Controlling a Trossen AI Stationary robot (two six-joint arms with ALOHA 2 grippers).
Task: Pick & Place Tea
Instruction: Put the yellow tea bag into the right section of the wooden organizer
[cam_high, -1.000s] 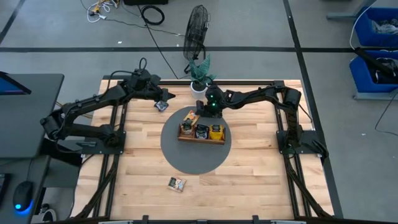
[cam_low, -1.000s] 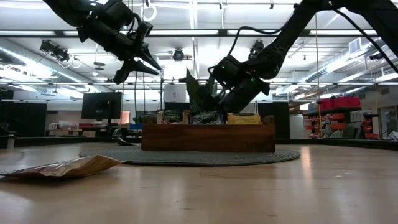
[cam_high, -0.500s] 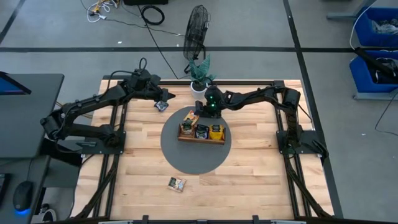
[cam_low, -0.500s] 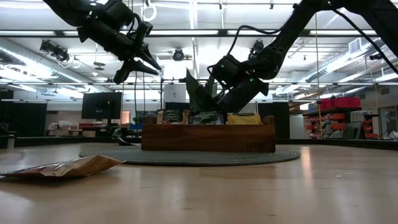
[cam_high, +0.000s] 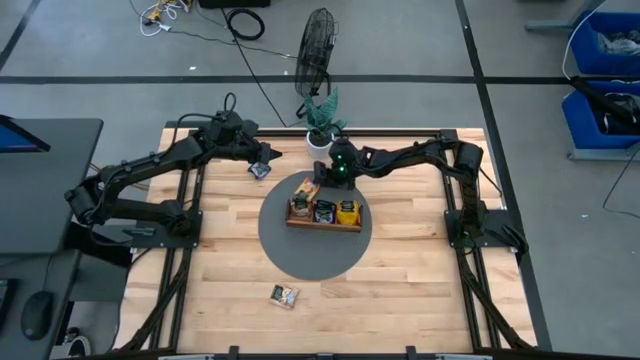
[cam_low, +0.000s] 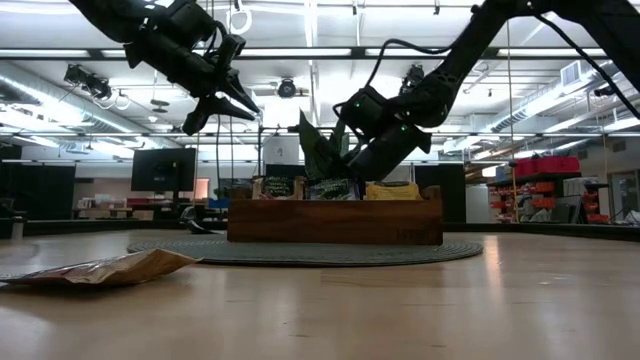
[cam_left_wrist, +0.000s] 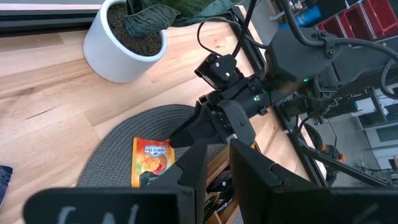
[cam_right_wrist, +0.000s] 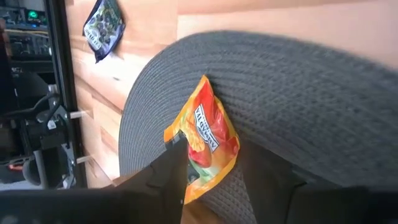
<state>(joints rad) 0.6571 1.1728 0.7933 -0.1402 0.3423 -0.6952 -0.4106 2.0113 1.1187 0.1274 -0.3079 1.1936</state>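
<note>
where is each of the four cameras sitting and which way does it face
High view: overhead, straight down; both arms, wooden tray on round mat.
Low view: table height, level across; both arms drop in above the tray.
Left wrist view: on the raised left arm, facing the right gripper and white plant pot; own fingers at bottom.
Right wrist view: close over the mat; own fingers around the orange sachet.
Both wrist views share that sachet.

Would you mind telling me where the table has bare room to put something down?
Bare wood lies right of the round mat, up to the right arm's frame, and across the near half except one sachet. It is crowded at the far middle: the wooden tray, the orange sachet, the right tool and the potted plant. A dark sachet lies below the raised left tool.
</note>
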